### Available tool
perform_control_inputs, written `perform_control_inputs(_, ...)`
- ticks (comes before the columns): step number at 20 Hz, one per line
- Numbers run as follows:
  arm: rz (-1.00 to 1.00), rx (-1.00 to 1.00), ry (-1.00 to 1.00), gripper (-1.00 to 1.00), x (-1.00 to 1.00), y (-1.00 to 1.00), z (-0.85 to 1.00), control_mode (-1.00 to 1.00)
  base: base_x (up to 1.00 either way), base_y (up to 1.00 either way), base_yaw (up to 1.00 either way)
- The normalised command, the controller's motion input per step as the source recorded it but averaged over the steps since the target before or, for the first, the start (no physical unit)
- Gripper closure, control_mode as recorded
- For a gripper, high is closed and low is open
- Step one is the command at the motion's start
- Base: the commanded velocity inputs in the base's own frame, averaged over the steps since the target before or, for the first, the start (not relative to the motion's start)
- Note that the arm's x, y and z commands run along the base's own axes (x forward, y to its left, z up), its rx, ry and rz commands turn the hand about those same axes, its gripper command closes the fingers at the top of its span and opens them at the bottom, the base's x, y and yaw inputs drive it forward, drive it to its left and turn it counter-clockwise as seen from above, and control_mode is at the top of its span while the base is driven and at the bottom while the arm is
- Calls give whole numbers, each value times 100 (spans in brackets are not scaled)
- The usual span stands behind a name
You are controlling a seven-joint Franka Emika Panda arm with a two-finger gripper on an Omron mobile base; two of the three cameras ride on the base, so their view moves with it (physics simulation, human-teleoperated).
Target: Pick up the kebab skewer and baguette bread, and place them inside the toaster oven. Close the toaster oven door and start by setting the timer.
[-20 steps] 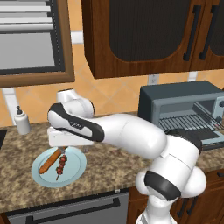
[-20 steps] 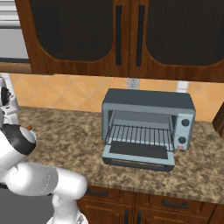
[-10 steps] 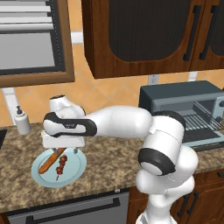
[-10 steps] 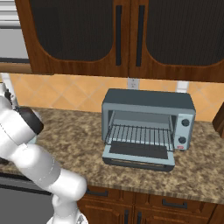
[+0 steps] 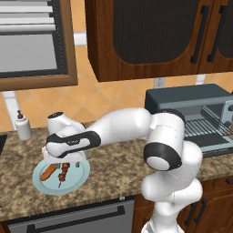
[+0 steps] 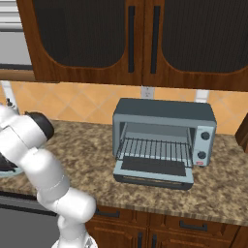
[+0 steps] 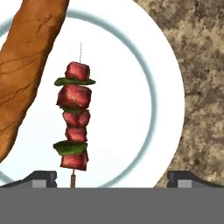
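Close up, hand view: kebab skewer point(image 7: 74, 124) between green slices.

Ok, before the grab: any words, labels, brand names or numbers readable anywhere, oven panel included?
None readable.
Toaster oven: its two dials carry no legible marks; a small red spot below them is too small to read.
Soap bottle: no label visible.
Plate, skewer, bread: no text.

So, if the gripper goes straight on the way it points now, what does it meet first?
Probably the plate, or the kebab skewer lying on it; the open gripper points straight down there.
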Motion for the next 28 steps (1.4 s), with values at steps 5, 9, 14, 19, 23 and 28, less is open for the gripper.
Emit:
perform_control_inputs(5,0,0,-1,-100,4,1,-33,-100,0,0,0)
perform_control_inputs(9,0,0,0,-100,15,17,-13,-100,0,0,0)
perform_control_inputs(14,0,0,0,-100,11,22,-3,-100,0,0,0)
perform_control_inputs(19,0,0,-1,-100,15,2,-18,-100,0,0,0)
perform_control_inputs(23,0,0,-2,-100,14,0,-30,-100,0,0,0)
perform_control_inputs(28,0,0,0,-100,6,2,-21,-100,0,0,0)
